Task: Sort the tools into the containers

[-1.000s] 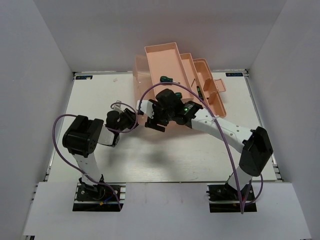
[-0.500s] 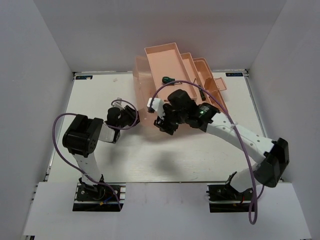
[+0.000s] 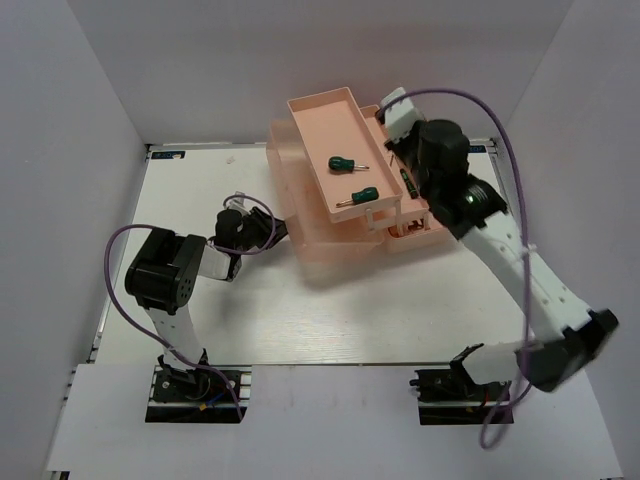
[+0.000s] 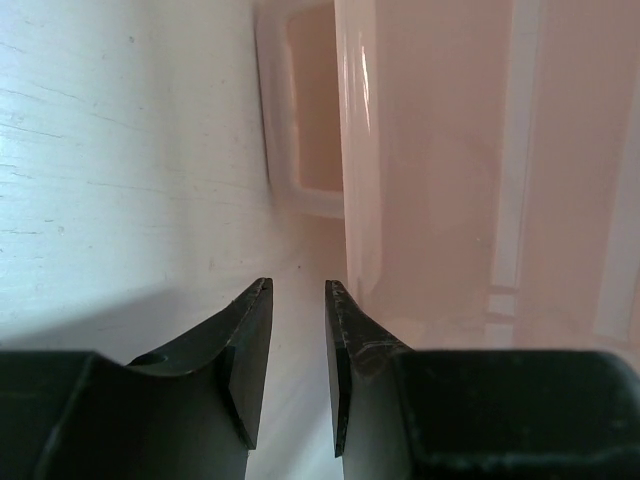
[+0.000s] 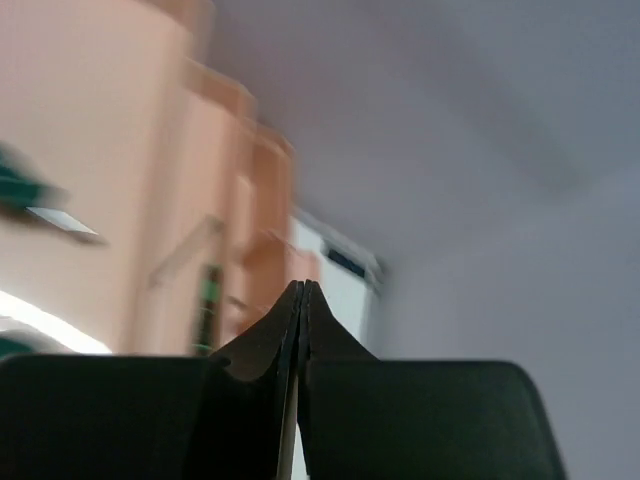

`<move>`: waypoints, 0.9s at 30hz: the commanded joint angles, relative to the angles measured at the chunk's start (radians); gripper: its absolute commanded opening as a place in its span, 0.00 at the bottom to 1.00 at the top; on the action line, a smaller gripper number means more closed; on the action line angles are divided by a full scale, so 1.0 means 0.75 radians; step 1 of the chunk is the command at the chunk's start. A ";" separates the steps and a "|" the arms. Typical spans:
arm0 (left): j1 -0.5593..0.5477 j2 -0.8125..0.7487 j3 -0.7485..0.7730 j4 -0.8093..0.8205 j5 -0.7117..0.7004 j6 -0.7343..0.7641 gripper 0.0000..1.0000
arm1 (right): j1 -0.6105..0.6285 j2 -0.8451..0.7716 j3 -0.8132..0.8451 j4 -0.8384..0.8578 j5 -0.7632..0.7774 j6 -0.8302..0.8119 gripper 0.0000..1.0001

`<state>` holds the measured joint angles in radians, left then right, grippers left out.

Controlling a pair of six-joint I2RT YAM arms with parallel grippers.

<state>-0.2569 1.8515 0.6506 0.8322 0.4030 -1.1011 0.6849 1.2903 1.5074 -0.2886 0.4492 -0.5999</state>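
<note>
The shut, empty right claw (image 5: 300, 285) hangs by the far right of the pink toolbox (image 3: 330, 238), nearer than the slightly open, empty left claw (image 4: 298, 285) to two green screwdrivers (image 3: 340, 162) lying left-to-right in its top tray (image 3: 318, 125).

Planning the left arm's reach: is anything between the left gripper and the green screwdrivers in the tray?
Yes. The left gripper sits low beside the toolbox; its pink side wall stands between the jaws and both green screwdrivers up in the top tray.
</note>
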 commanded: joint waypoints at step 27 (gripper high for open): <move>-0.017 -0.088 0.313 -0.007 0.066 -0.056 0.38 | -1.189 1.206 0.537 -0.722 -1.443 0.452 0.18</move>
<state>-0.2554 1.8519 0.8131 0.7540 0.4110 -1.1267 -0.2100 2.2238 1.9320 -0.7727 -0.3717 -0.2695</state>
